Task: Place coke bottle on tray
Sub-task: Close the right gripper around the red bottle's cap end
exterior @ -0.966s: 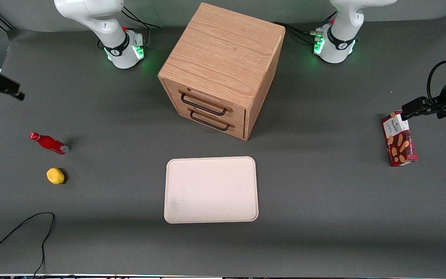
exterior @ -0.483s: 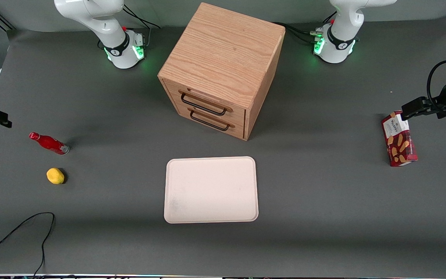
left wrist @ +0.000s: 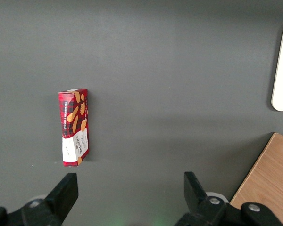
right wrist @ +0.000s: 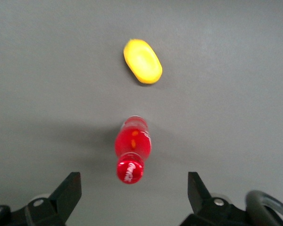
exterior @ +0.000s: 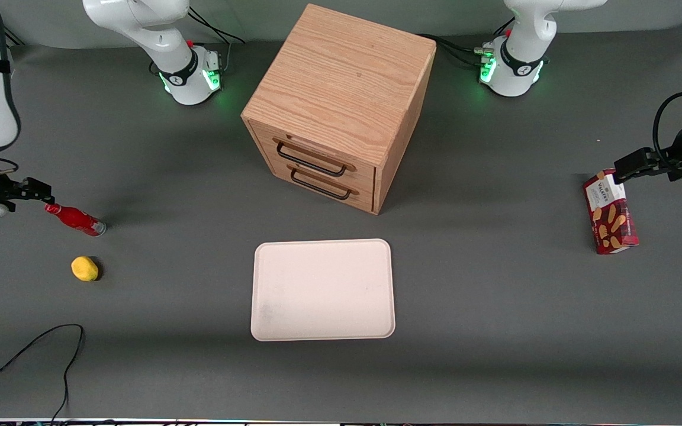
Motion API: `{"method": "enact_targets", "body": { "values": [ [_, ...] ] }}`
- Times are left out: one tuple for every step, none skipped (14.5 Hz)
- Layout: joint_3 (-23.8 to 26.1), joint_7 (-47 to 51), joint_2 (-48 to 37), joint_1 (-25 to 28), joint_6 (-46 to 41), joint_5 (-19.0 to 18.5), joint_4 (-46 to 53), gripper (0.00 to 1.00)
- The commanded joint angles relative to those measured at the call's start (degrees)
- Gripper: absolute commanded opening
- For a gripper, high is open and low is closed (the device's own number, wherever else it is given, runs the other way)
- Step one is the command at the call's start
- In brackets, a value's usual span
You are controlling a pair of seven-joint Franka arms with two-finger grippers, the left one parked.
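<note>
Glossy red coke bottle (exterior: 74, 218), cream-pink tray (exterior: 322, 289), black gripper (right wrist: 132, 195).

Glossy red coke bottle (exterior: 74, 218), smooth and shiny, with a silvery, metal-looking base. The tray (exterior: 322, 289) looks matt, smooth pale plastic. Worktop (exterior: 495, 331) is dull grey, cloth-like. The black matt end effector (right wrist: 132, 197), fingers spread, sits above the bottle's cap. The drawer box (exterior: 338, 106) shows grained wood with dark metal handles.
</note>
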Motion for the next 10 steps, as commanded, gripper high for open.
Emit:
{"method": "enact_targets", "body": {
  "values": [
    [-0.9, -2.8, -0.7, 0.4, 3.8, 2.2, -3.3, 1.00],
    [-1.0, -4.3, 0.1, 0.4, 3.9, 4.2, -3.3, 1.00],
    [-1.2, -6.6, 1.2, 0.4, 4.1, 6.9, -3.3, 1.00],
    [-1.3, -8.5, 1.9, 0.4, 4.7, 8.6, -3.2, 1.00],
    [-1.3, -8.9, 2.3, 0.2, 5.1, 8.8, -3.2, 1.00],
    [-1.3, -9.0, 2.7, 0.2, 5.6, 8.8, -3.2, 1.00],
    [-1.3, -9.0, 3.1, 0.2, 5.9, 8.9, -3.2, 1.00],
    [-1.3, -9.1, 3.5, 0.2, 6.5, 8.9, -3.2, 1.00],
    [-1.3, -9.6, 3.7, 0.2, 7.0, 8.9, -3.2, 1.00],
    [-1.4, -10.1, 4.4, 0.1, 7.2, 9.2, -3.1, 0.99]
  ]
}}
